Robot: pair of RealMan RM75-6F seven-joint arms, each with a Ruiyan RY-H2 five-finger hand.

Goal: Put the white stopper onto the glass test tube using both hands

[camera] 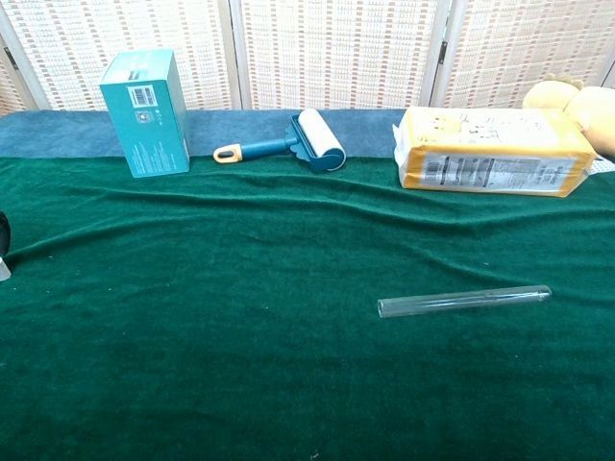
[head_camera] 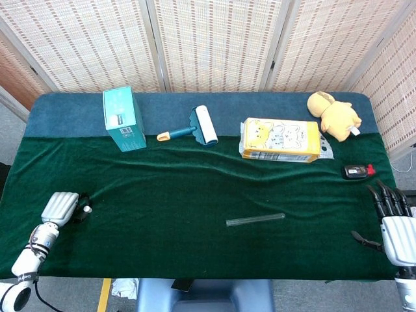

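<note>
Head view: left hand (head_camera: 60, 207) curled by the tiny stopper (head_camera: 86, 209), grip unclear; right hand (head_camera: 394, 221) open. Glass tube (head_camera: 255, 220), just right of centre toward the front, could roll if bumped.

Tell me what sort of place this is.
Probably a robot test setup, not a home: a table under a green cloth, woven screens behind it, and unrelated props such as a lint roller and a glass tube.

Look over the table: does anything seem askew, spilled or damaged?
Nothing is spilled or broken. The glass test tube lies on its side on the rumpled green cloth, unstoppered and apart from both hands.
</note>
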